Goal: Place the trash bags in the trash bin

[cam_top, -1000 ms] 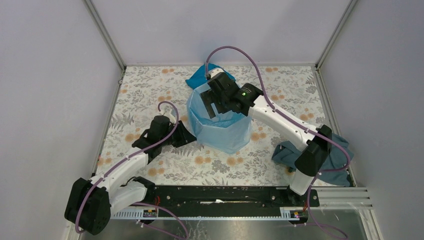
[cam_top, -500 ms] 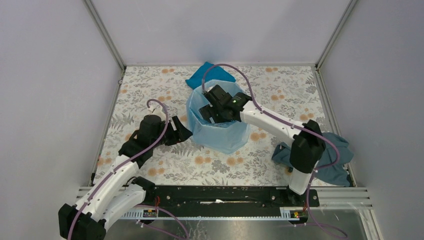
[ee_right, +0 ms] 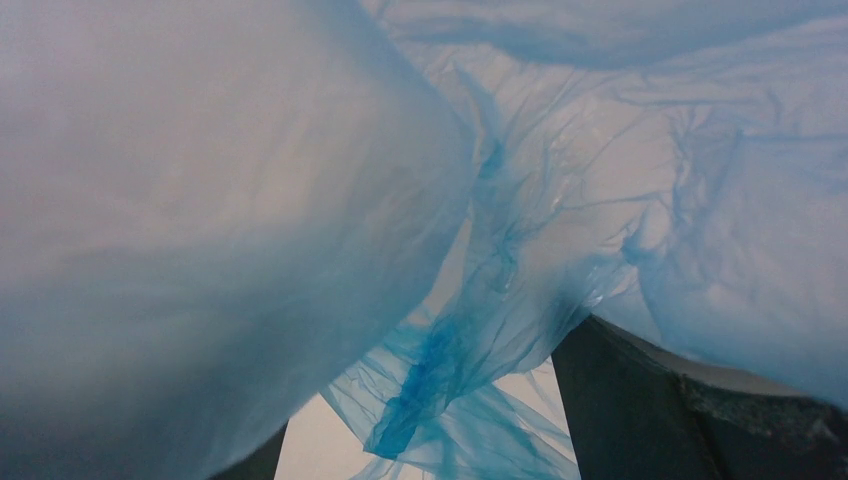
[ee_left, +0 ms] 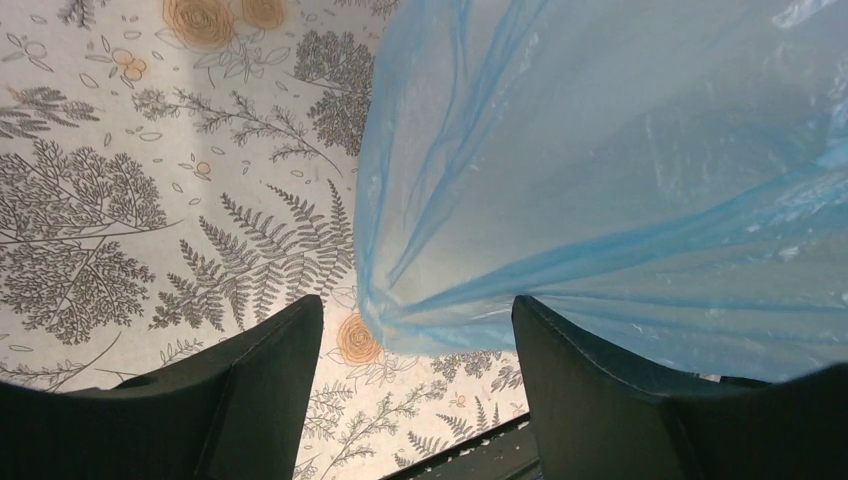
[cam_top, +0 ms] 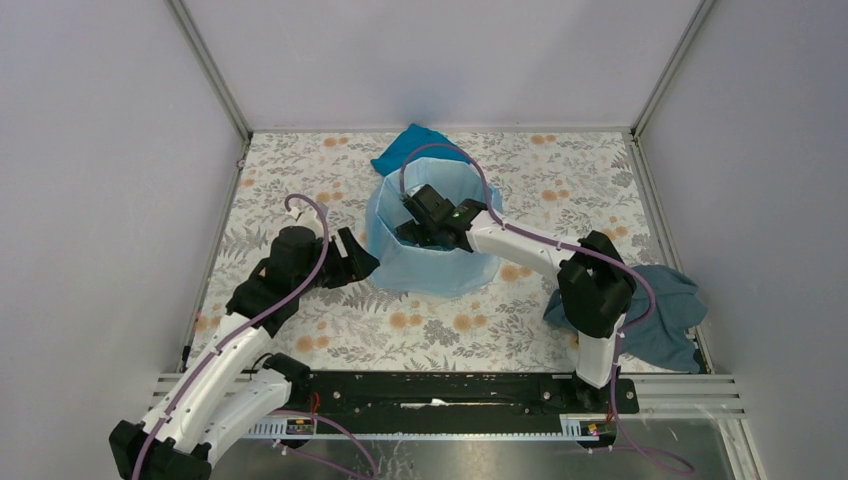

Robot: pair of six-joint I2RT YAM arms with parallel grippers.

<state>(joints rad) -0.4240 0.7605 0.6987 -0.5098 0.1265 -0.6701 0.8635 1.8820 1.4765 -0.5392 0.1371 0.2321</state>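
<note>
Flimsy, slippery bag (cam_top: 430,272), so I'd be pinching its 9 o'clock rim; left end effector (ee_left: 415,308) and right end effector (cam_top: 413,229) are both gaping wide.

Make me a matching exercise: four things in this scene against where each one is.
Things:
1. teal-blue folded cloth
2. dull grey-blue crumpled cloth
3. left tool
4. right tool

Places:
A. down inside the mouth of the translucent light-blue plastic trash bag
B. at the right edge of the floral table
C. behind the bag, at the far edge
D. left of the bag, outside it

Pairs: 1-C, 2-B, 3-D, 4-A
</note>
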